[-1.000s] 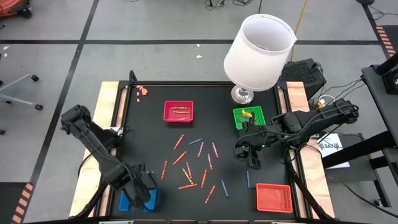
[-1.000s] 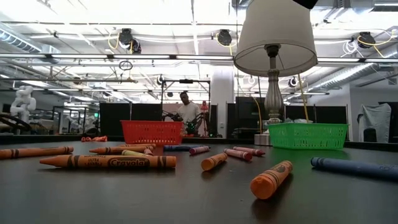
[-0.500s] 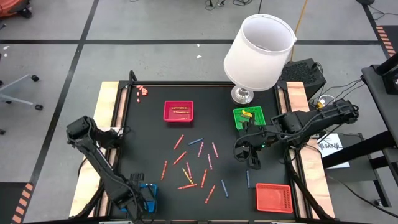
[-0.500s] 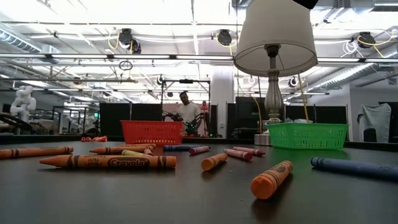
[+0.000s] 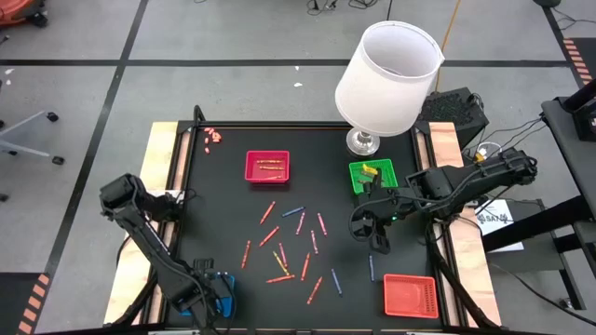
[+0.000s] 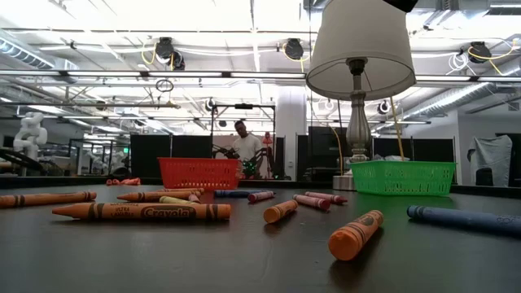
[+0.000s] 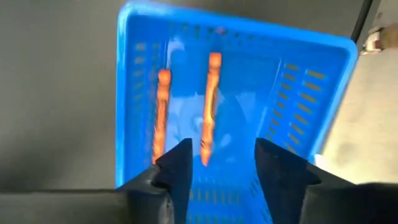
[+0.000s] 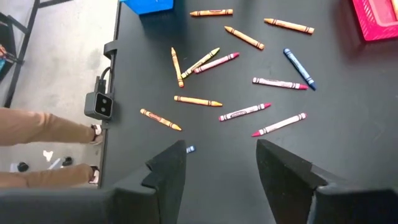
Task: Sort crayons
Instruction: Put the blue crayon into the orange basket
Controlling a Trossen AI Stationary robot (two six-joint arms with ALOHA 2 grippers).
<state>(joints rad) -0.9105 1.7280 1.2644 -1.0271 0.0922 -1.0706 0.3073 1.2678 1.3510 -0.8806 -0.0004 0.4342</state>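
Several crayons [image 5: 289, 247] lie scattered flat on the black table's middle; the low view shows them too, an orange one [image 6: 142, 212] nearest. My left gripper [image 7: 217, 155] hangs open, pointing down, over the blue tray [image 7: 236, 31] at the table's near left corner [image 5: 226, 284]. Two orange crayons [image 7: 210, 106] lie in that tray, side by side. My right gripper [image 8: 217, 162] stands open above the table's right half [image 5: 372, 233], tilted down, with nothing between its fingers.
A pink-red tray [image 5: 267, 167] with crayons sits at the far middle. A green tray [image 5: 372, 175] stands beside the lamp's foot [image 5: 363, 142], under the white shade [image 5: 386, 79]. A red tray [image 5: 411, 295] sits near right. A person's legs [image 8: 43, 134] show beyond the table.
My left gripper has gone down and a little toward the table's near edge, closer over the blue tray, and has then kept still. The right arm has kept still.
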